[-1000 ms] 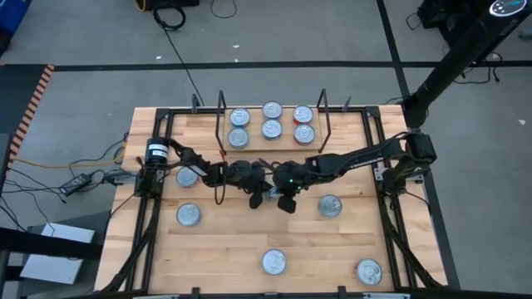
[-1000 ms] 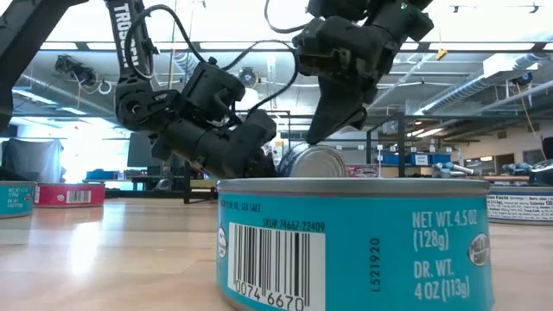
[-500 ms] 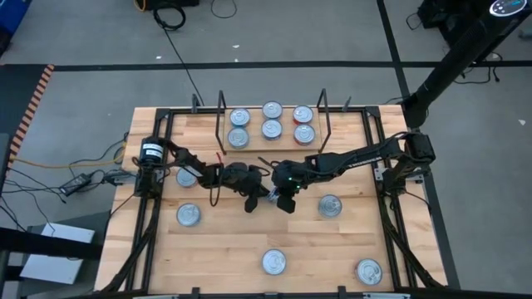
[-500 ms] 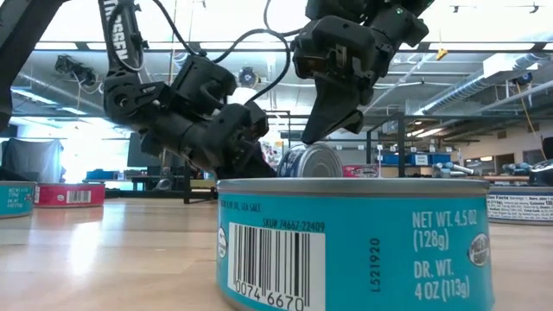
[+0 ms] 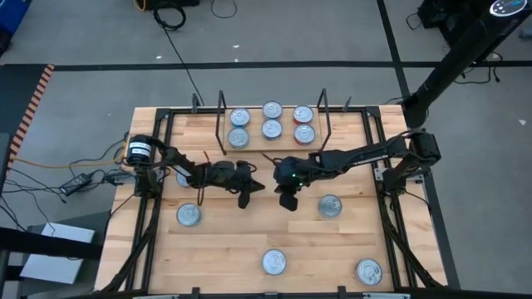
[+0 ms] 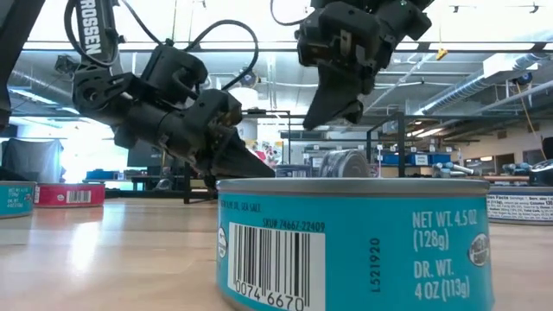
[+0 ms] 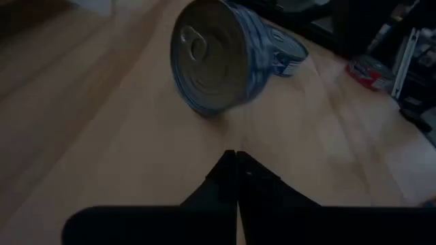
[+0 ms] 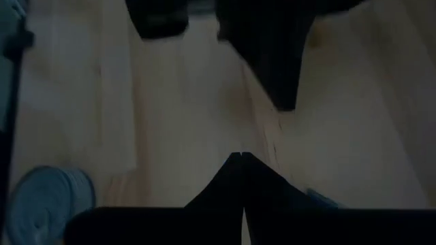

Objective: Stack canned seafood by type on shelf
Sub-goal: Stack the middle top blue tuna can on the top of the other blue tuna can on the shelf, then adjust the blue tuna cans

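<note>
Left gripper (image 5: 246,199) is hanging over the middle of the table, fingers pressed together to a point, nothing between them. Left wrist view: that closed tip (image 7: 236,158) is pointing at a blue-sided tin (image 7: 221,58) standing up on its edge on the wood, lid with pull-tab facing the camera, apart from the fingertips.

Right gripper (image 5: 287,202) is hovering just beside the left one, also pinched closed and empty; in the low view it (image 6: 333,111) is sitting above the tabletop, not touching it.

Shelf (image 5: 270,143) is lying along the far edge of the table, black wire uprights at each end. Six tins are sitting on it in three pairs: two silver-lidded pairs to the left and centre, a red-labelled pair (image 5: 303,124) at the right end.

Loose tins are lying scattered on the tabletop (image 5: 233,249): two (image 5: 189,215) near the left arm, one of them partly under it, one (image 5: 330,206) near the right gripper, one (image 5: 274,262) at the near centre, one (image 5: 369,271) at the near right corner. Low view: a blue tin (image 6: 354,246) is filling the foreground.
</note>
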`<move>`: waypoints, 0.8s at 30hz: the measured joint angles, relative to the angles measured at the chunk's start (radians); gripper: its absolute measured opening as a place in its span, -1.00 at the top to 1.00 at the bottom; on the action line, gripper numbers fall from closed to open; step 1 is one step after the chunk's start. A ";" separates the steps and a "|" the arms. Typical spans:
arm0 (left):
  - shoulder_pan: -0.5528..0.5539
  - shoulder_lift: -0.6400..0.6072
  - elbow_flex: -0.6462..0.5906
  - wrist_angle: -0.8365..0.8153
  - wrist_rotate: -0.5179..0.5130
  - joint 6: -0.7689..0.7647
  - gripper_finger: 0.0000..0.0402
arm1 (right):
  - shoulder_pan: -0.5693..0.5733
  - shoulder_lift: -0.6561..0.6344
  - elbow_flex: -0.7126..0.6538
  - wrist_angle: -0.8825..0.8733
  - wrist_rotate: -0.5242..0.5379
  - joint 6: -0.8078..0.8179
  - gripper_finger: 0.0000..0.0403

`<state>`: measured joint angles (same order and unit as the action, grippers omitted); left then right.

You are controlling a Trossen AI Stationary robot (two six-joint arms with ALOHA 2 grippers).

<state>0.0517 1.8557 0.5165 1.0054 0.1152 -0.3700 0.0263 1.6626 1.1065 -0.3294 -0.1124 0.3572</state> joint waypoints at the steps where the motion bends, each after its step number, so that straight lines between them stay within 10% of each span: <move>1: 0.000 0.000 -0.001 0.002 -0.001 -0.006 0.99 | -0.004 -0.010 0.000 0.004 -0.001 -0.001 0.95; 12: -0.002 0.000 -0.006 0.120 -0.013 -0.040 0.99 | -0.151 -0.121 0.056 0.038 0.097 0.059 0.97; 24: 0.000 0.000 -0.107 0.330 -0.089 -0.085 0.99 | -0.352 0.090 0.297 -0.144 0.268 0.041 0.98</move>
<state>0.0517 1.8557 0.4095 1.3349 0.0262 -0.4554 -0.3262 1.7529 1.4038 -0.4729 0.1555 0.3980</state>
